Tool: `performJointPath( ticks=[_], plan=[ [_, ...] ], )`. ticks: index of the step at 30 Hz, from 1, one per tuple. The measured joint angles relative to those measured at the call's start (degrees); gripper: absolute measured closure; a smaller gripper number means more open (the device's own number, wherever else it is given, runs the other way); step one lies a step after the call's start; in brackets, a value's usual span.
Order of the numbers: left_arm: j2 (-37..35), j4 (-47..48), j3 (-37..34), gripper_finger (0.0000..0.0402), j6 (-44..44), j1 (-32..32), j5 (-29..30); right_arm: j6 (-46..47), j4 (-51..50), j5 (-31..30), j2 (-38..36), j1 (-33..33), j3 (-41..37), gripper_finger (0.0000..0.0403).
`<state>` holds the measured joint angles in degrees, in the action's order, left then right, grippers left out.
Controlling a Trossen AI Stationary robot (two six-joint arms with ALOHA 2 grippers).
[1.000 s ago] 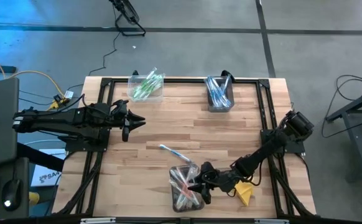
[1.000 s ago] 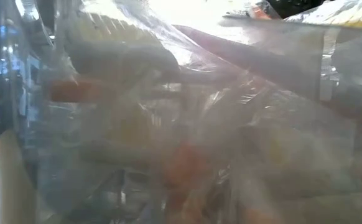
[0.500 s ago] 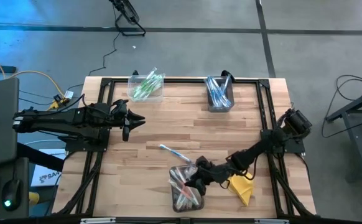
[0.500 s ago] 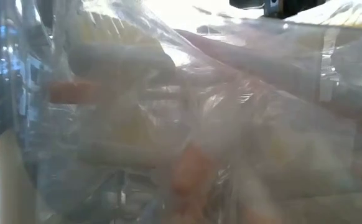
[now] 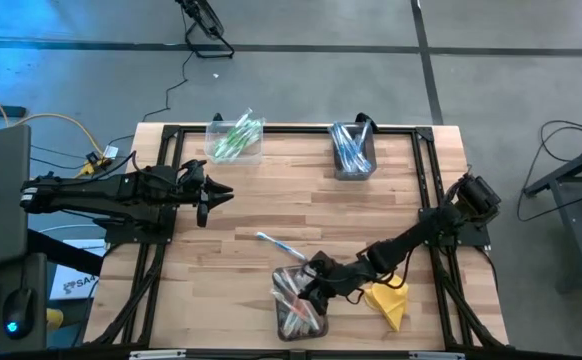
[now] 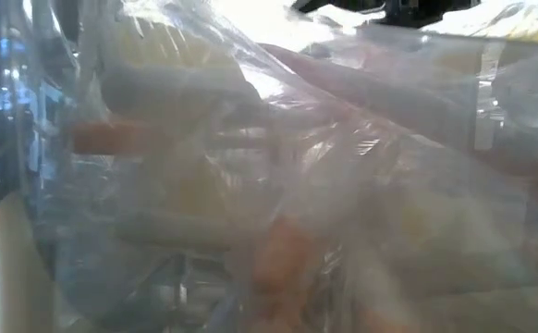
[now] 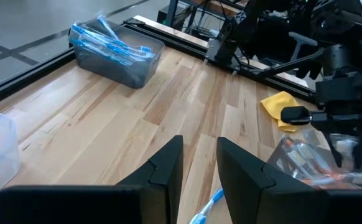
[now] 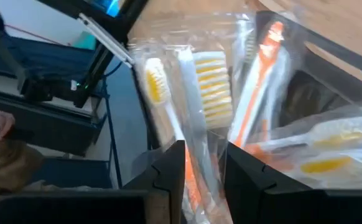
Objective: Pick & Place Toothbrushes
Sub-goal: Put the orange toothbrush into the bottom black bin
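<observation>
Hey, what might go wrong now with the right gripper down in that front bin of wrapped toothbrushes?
The right gripper is among crinkly overlapping wrapped toothbrushes, so it may pinch only film or lift two together. Pulling up might drag the front bin, which sits near the table edge. A loose blue toothbrush lies close behind the bin and could get knocked.

The wooden table (image 5: 301,210) carries a clear bin (image 5: 233,141) of green toothbrushes and a grey bin (image 5: 352,150) of blue ones at the far edge, a loose blue toothbrush (image 5: 276,243) mid-table, a near bin (image 5: 298,300) of wrapped toothbrushes, and a yellow cloth (image 5: 388,303).
</observation>
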<state>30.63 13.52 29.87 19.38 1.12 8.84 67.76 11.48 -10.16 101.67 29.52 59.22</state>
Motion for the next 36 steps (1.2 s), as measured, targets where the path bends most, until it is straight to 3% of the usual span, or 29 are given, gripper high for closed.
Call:
performJointPath(
  ticks=[7,20,36],
  plan=[
    [-0.02,0.37,0.0,0.0307,0.0,0.0,-0.02,1.19,-3.71,-0.49,-1.98,0.0,0.09,0.0324],
    [-0.01,3.92,0.0,0.0307,0.0,-0.01,-0.02,-7.7,-10.81,-1.39,-11.18,-0.43,0.1,0.035],
    [-0.01,6.03,0.0,0.0307,0.44,-0.01,-0.02,-10.8,-12.52,3.17,-8.39,-0.7,0.07,0.036]
  ],
)
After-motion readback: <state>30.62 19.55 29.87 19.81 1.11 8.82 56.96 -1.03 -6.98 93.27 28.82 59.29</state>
